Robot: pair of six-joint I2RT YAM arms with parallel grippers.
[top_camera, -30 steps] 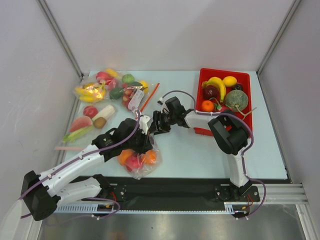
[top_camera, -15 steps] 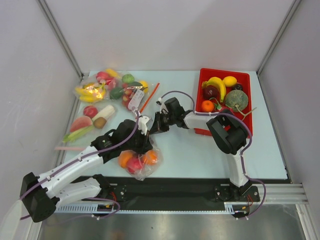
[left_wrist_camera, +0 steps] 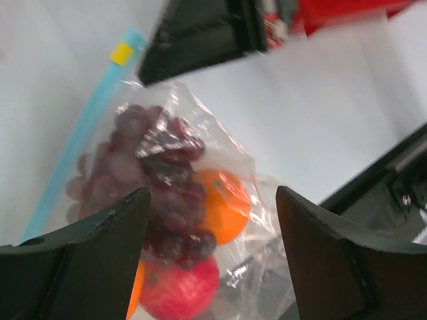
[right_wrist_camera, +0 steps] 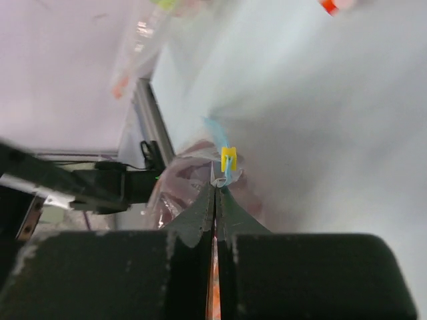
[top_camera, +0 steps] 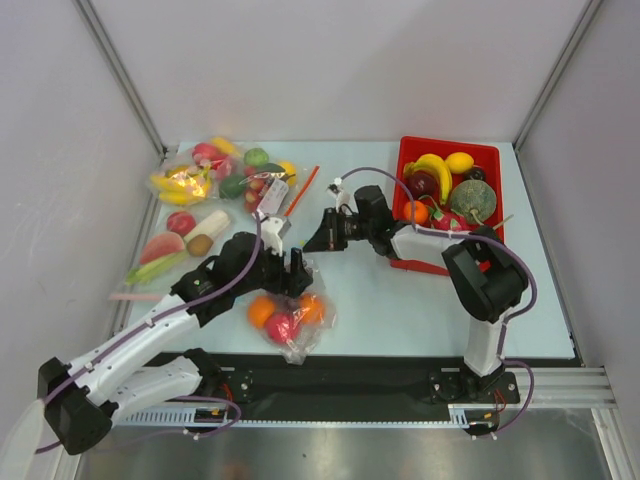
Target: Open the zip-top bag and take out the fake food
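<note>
Left gripper [left_wrist_camera: 212, 195]: fingers are held wide apart; nothing is clamped; it is poised just above the zip-top bag [top_camera: 298, 342], whose fruit is seen between the fingers
Right gripper [right_wrist_camera: 215, 190]: fingers are pressed together; the edge of the bag's mouth is pinched at their tips, right by the yellow slider [right_wrist_camera: 228, 160]
Zip-top bag: held up by its mouth close to the worktop's near edge, left of the middle; its mouth end is drawn toward the far side
Zip strip [left_wrist_camera: 80, 133]: blue-green; seen running along the bag beside the grapes [left_wrist_camera: 160, 167]; whether it is parted cannot be told
Fake food [top_camera: 282, 325]: kept inside the bag; two orange pieces, a red one and the dark purple grapes are bunched together
Red bin [top_camera: 490, 155]: set at the far right corner; filled with other fruit
Other bags [top_camera: 200, 175]: piled at the far left corner of the worktop
</note>
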